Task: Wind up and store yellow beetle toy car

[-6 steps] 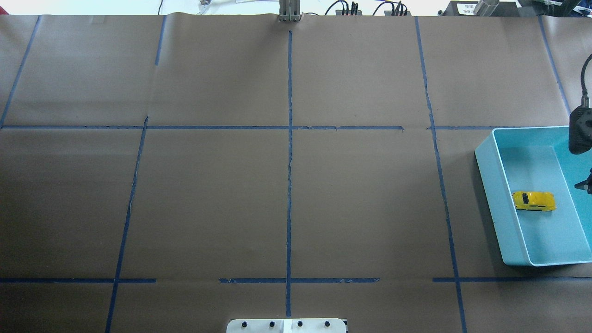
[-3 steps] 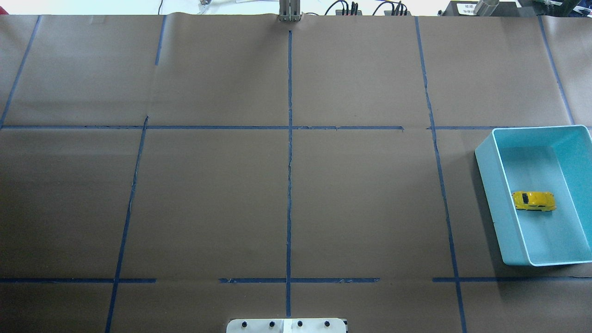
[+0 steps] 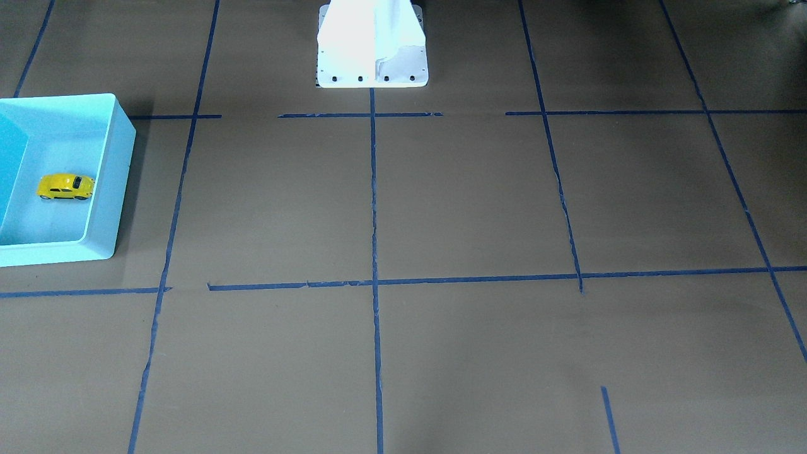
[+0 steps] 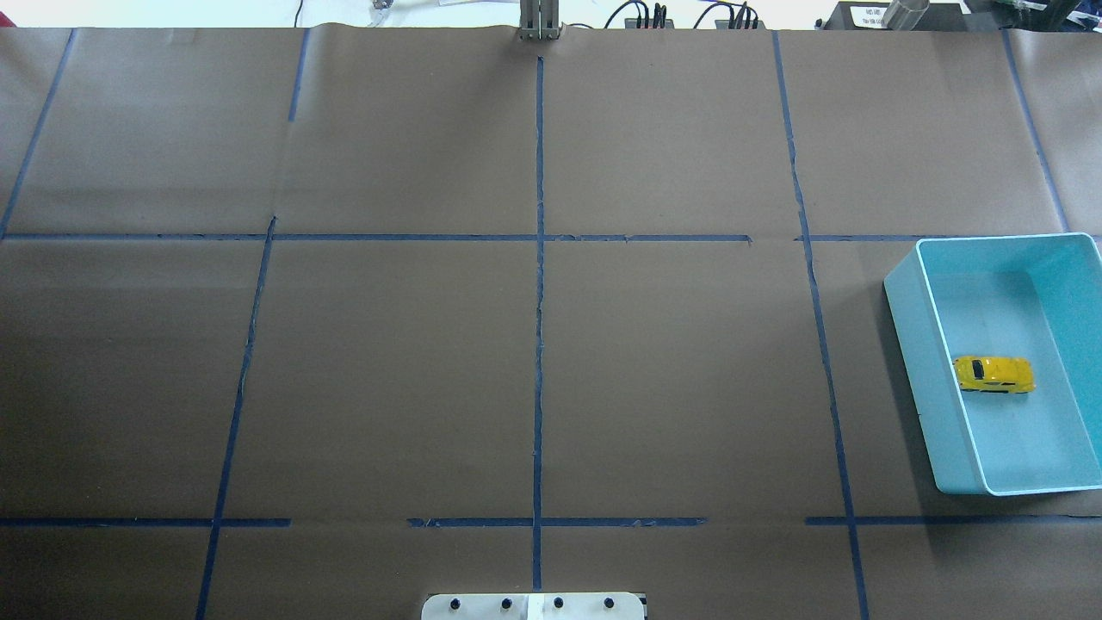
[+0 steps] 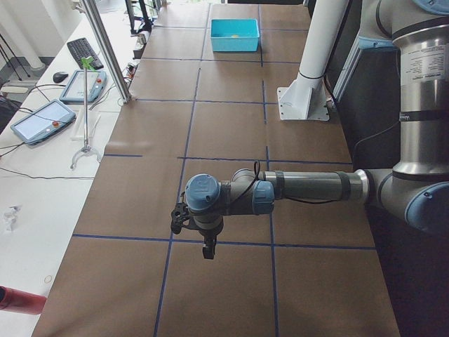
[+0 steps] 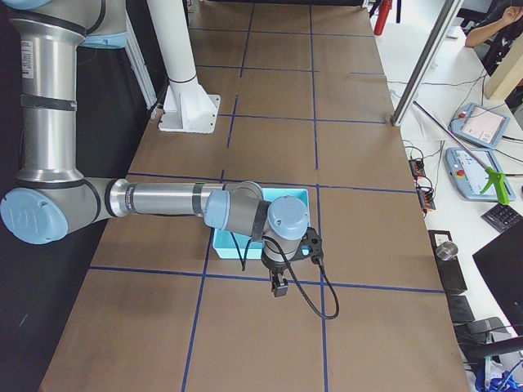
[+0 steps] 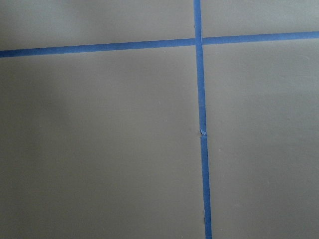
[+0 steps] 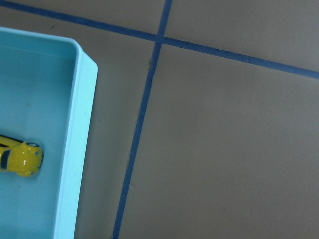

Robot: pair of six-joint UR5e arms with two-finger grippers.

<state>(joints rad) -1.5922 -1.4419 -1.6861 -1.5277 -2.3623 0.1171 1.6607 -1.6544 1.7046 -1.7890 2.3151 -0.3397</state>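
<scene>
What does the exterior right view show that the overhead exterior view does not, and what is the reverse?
Only exterior right: the right arm and the right gripper, hanging near the turquoise bin and hiding much of it. Only overhead exterior: the yellow beetle toy car lying inside the bin, with no arm in sight. Both: the bin and the blue tape lines on brown paper.

Brown paper covers the worktop (image 4: 387, 387), marked into large squares by blue tape lines (image 4: 539, 344) that are cracked and gapped in places. Black cables (image 4: 641, 17) lie along its far edge. Off one end stands a white bench (image 5: 35, 203) with a keyboard (image 5: 83, 50), a mouse (image 5: 60, 76) and two screen pendants (image 5: 41, 119). A metal post (image 5: 105, 49) rises at the worktop's edge. The light is even and soft.
</scene>
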